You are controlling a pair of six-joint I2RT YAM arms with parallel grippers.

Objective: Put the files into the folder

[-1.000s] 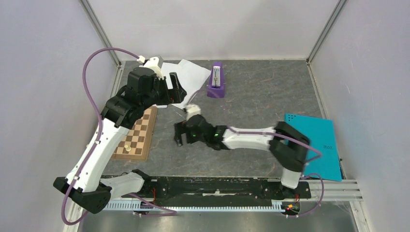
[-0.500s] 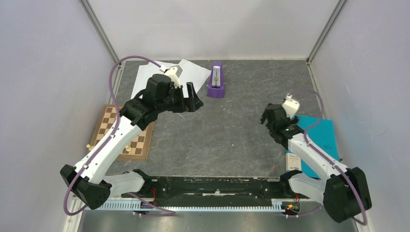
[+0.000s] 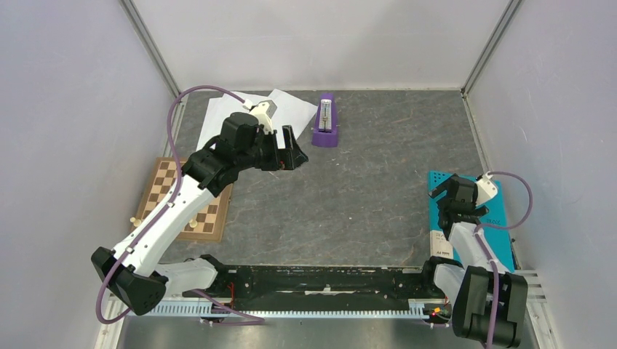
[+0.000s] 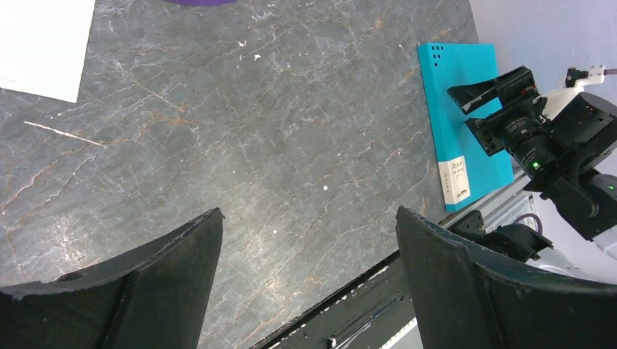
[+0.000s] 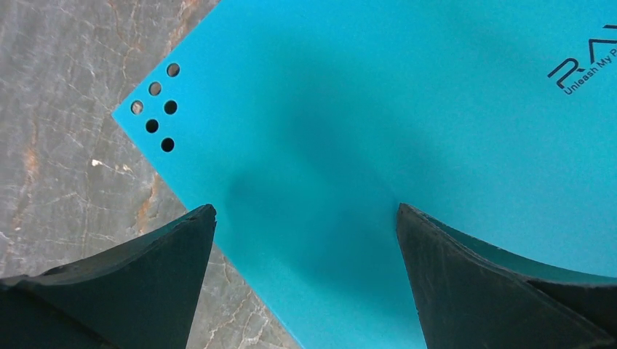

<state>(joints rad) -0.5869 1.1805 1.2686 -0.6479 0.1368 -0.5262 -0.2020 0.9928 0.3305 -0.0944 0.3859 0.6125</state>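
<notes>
**A:** How far is the work, as far as we can see?

**B:** I would say it is at the very beginning. The thin, blank white paper sheets, the files (image 3: 295, 110), lie in a loose pile at about eleven o'clock on the grey stone-patterned table (image 3: 364, 196), partly hidden by the left arm. No sheet is in the folder.

**A:** And where is the folder?

**B:** The large flat teal folder (image 3: 435, 211) with a small white label lies at about four o'clock, near the right edge of the table and well apart from the sheets. Its teal cover faces up, so I judge that it is closed.

**A:** Do the grippers hold anything?

**B:** No. The left gripper (image 3: 291, 149) hangs just beside the pile, on its five o'clock side. Its jaws are spread wide, and its wrist view shows only bare table between them. The right gripper (image 5: 305, 211) is over the folder's corner with the six small punched holes. Its jaws are also wide apart and empty. Whether its fingers touch the cover, I cannot tell.

**A:** So what is left to do?

**B:** In my opinion, everything: open the cover, pick up the sheets, bring them across the table and lay them inside. The right arm seems well placed for the opening, but this is only my guess.

**A:** Is something in the way?

**B:** I think not. The small purple metronome (image 3: 325, 121) stands at twelve o'clock, near the pile, and the brown chessboard (image 3: 207, 218) lies at nine o'clock. The table between the sheets and the folder is bare.
</notes>
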